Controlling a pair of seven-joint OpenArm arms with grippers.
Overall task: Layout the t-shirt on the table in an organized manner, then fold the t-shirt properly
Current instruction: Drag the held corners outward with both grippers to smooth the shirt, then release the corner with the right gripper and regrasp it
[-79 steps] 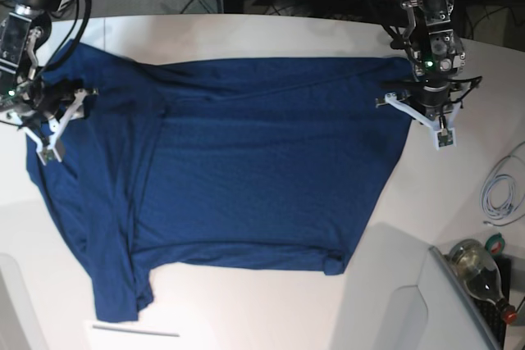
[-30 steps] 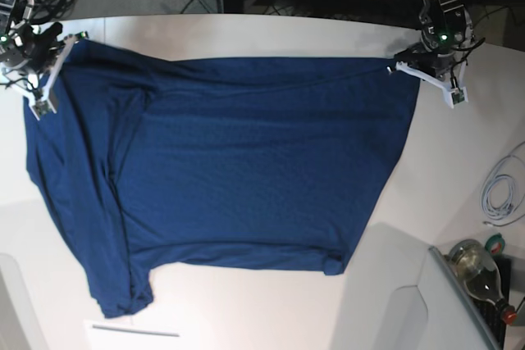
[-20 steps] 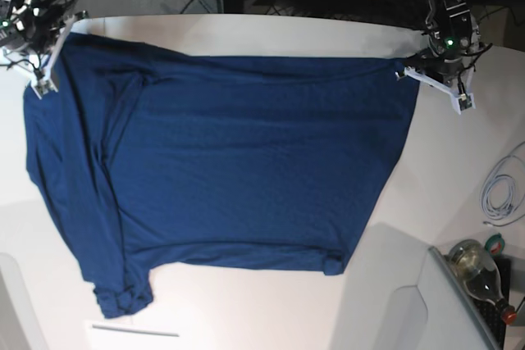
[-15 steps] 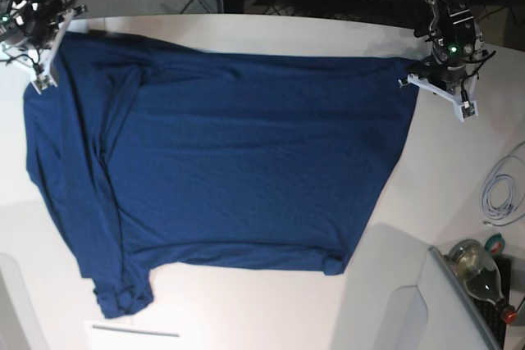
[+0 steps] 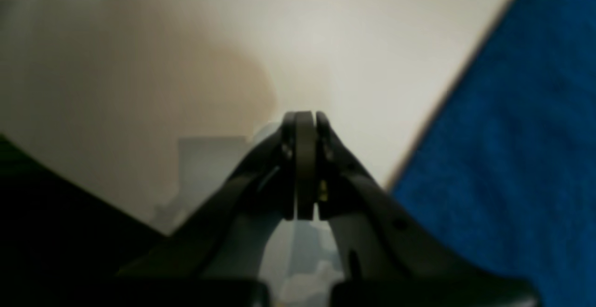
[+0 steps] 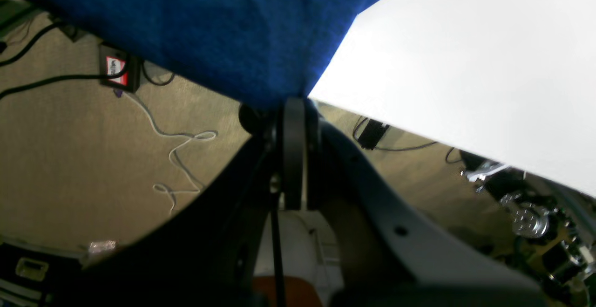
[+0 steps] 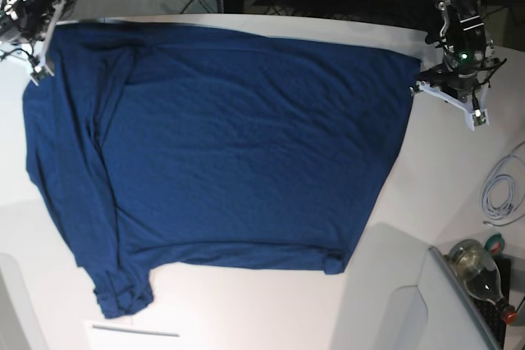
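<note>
1. The left gripper (image 5: 305, 165) has its jaws pressed together with nothing between them; it sits over bare tabletop (image 5: 354, 41), and the t-shirt (image 5: 512, 148) edge lies just beside it at 3 o'clock.
2. In the base view the left gripper (image 7: 459, 104) sits at about 2 o'clock of the tabletop (image 7: 246, 313), just off the shirt's corner.
3. The right gripper (image 6: 293, 158) is clamped on the t-shirt (image 6: 223, 32) at its edge, out past the tabletop (image 6: 465, 64) rim with floor below.
4. In the base view the right gripper (image 7: 37, 47) is at 10 o'clock, at the far corner of the t-shirt (image 7: 238, 145).
5. The t-shirt lies spread nearly flat across the white tabletop, its 7 o'clock corner bunched.
6. A white cable (image 7: 500, 194) coils at 3 o'clock; a glass bottle (image 7: 480, 272) lies at 4 o'clock.
7. Beyond the rim, beige carpet (image 6: 70, 158) carries black cables and a white cord (image 6: 179, 158).
</note>
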